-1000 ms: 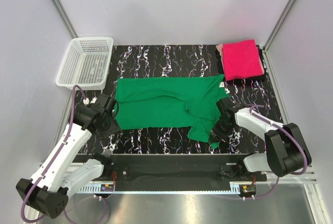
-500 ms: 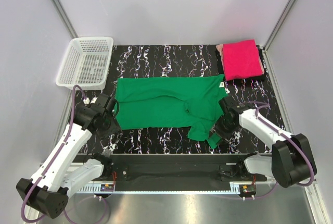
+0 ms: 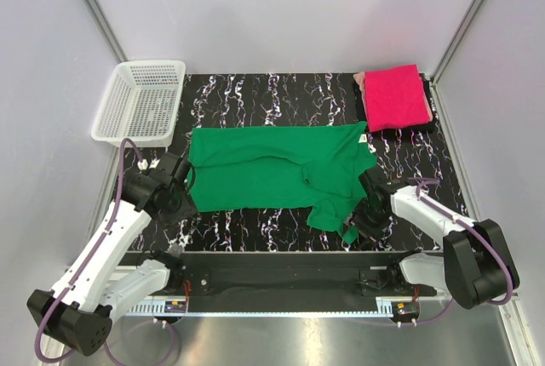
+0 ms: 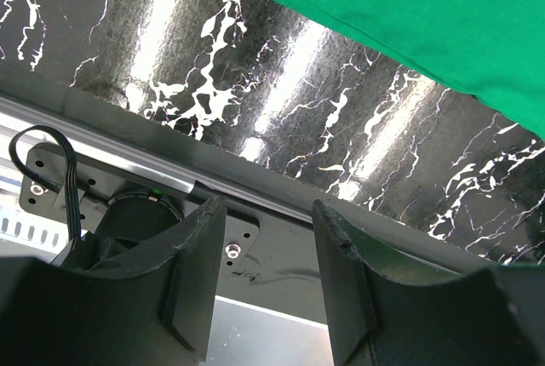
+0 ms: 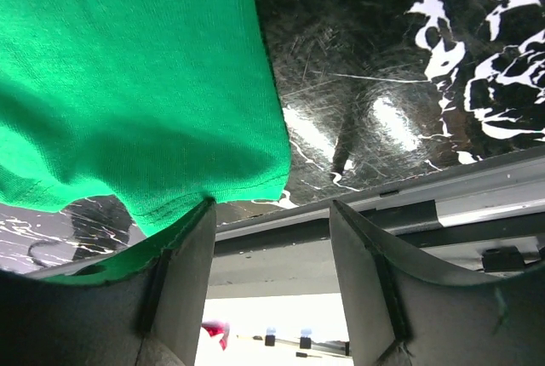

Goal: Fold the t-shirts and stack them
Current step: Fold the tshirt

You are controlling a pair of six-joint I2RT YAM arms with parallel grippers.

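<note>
A bright green t-shirt (image 3: 264,170) lies spread flat across the black marbled table (image 3: 281,94), one sleeve hanging toward the near right. A hot pink t-shirt (image 3: 396,98) sits folded at the back right corner. My left gripper (image 3: 179,200) is open beside the green shirt's near left corner; in the left wrist view the gripper (image 4: 268,208) holds nothing and the shirt (image 4: 426,8) lies apart from it. My right gripper (image 3: 364,223) is open at the sleeve's end. In the right wrist view the green cloth (image 5: 128,68) rests against the outer left finger, with the gripper's (image 5: 271,208) gap empty.
A white mesh basket (image 3: 140,102) stands at the back left, on the table's corner. A black rail (image 3: 272,260) runs along the near edge, close under both grippers. White enclosure walls stand on the left, back and right.
My right gripper has opened, let go of the green sleeve and shifted toward the near edge. The left arm has stayed in place.
</note>
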